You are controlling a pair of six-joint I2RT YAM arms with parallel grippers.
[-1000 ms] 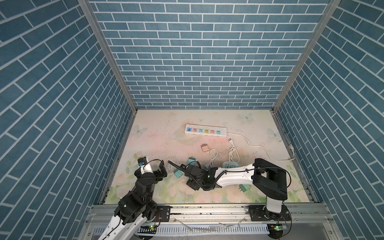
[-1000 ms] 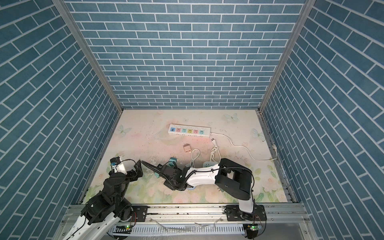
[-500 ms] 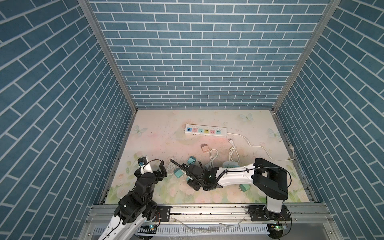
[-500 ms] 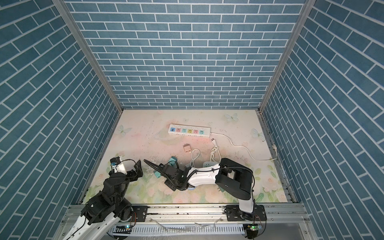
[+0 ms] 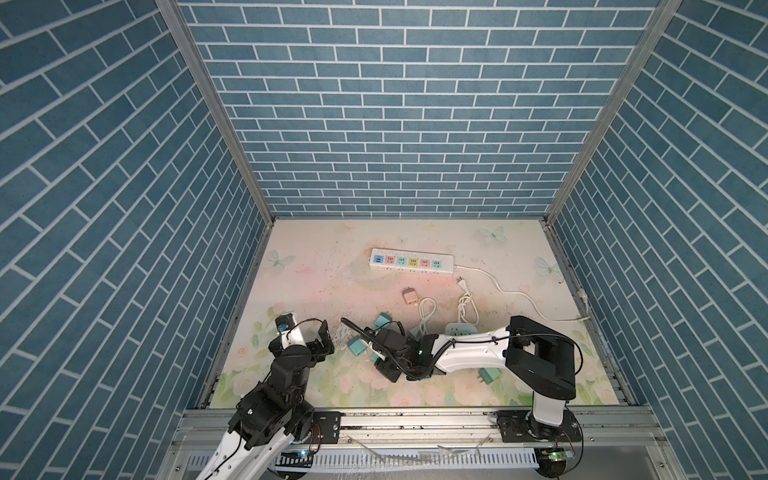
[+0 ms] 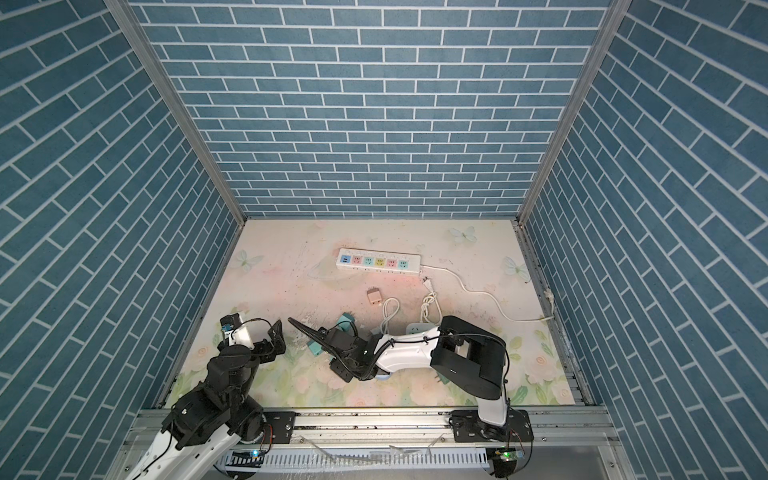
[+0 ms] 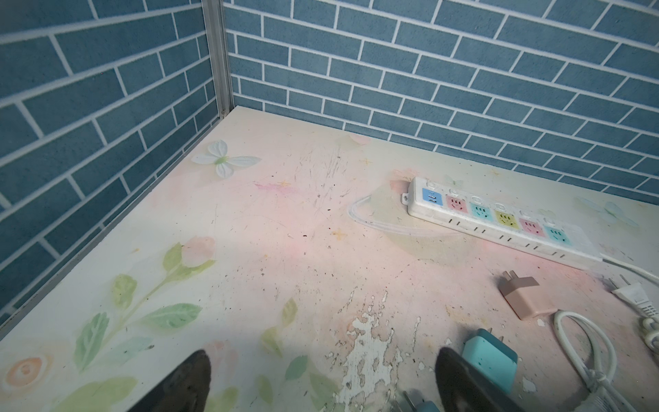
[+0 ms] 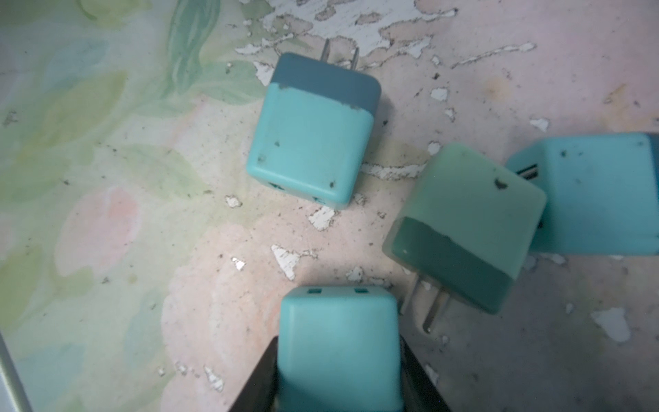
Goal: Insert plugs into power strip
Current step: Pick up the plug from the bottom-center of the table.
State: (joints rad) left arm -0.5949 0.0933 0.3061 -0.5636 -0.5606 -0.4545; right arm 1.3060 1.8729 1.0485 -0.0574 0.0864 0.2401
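Grip low over the tabletop point(image 8: 107, 249): our right gripper point(image 8: 338, 340) is clamped on one teal plug point(image 8: 338, 321).
Its dark fingers point(image 8: 256, 387) press both sides of that block, and three more plugs point(image 8: 313, 135), teal and green, lie just beyond it. Our left gripper point(image 7: 321, 378) hovers with jaws wide apart near the left wall. We see a floral print, pale pink and green, scuffed, speckled, its coating flaking white in patches. Farther back lie a pinkish-tan plug point(image 5: 409, 296), coiled white cords point(image 5: 427, 309) and the power strip point(image 5: 410, 262), its coloured sockets facing up. Blue brick-patterned walls point(image 5: 399, 124) with metal corner posts point(image 5: 224, 124) close three sides.
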